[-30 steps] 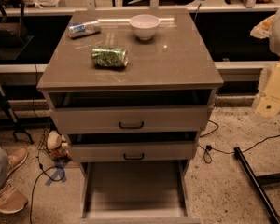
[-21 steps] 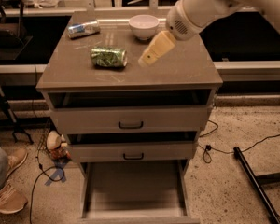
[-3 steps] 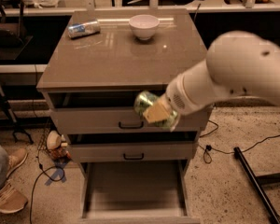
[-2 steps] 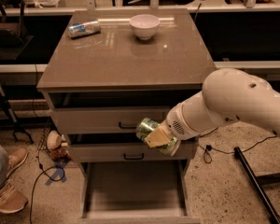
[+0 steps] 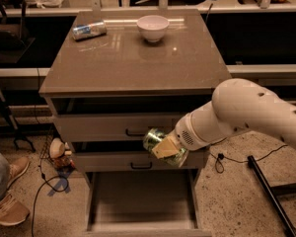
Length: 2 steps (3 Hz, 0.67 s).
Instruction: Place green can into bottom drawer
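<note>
My gripper [image 5: 164,148] is shut on the green can [image 5: 158,142] and holds it in the air in front of the middle drawer, above the open bottom drawer [image 5: 140,199]. The can lies tilted, its silvery end toward the left; my tan fingers cover part of its body. The bottom drawer is pulled out toward the camera, a wide shallow tray with a bare floor. My white arm [image 5: 246,112] comes in from the right.
On the cabinet top [image 5: 133,53] lie a silver-and-blue can [image 5: 89,30] at the back left and a white bowl [image 5: 153,27] at the back. Two upper drawers with black handles [image 5: 136,132] are slightly open. A person's foot [image 5: 7,209] and cables lie at left; a black bar [image 5: 269,191] at right.
The can was lifted off the cabinet top. Over the last second my gripper has carried it down, from the top drawer's front to the middle drawer's front.
</note>
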{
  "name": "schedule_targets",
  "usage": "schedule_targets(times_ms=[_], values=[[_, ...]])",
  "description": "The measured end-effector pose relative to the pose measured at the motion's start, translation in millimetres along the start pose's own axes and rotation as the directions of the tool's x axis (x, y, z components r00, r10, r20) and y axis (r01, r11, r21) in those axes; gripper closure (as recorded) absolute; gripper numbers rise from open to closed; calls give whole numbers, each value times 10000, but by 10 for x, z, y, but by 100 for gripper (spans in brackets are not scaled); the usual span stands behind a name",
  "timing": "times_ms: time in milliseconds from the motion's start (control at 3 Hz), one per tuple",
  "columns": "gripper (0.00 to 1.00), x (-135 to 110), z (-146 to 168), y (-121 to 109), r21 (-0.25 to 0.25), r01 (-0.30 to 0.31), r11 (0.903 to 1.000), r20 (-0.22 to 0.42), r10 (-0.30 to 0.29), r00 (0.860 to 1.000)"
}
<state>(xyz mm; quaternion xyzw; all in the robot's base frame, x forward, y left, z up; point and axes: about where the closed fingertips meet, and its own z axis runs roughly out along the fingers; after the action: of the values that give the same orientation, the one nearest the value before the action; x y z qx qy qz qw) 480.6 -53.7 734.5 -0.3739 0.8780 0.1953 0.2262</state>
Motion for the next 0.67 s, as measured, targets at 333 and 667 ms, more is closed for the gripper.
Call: schedule_targets(times_ms=[333,667], values=[[100,247,524,-23,-638,149,9979,190,-137,9997],[100,408,1207,-170,-1098,250,9936,748,-168,9971]])
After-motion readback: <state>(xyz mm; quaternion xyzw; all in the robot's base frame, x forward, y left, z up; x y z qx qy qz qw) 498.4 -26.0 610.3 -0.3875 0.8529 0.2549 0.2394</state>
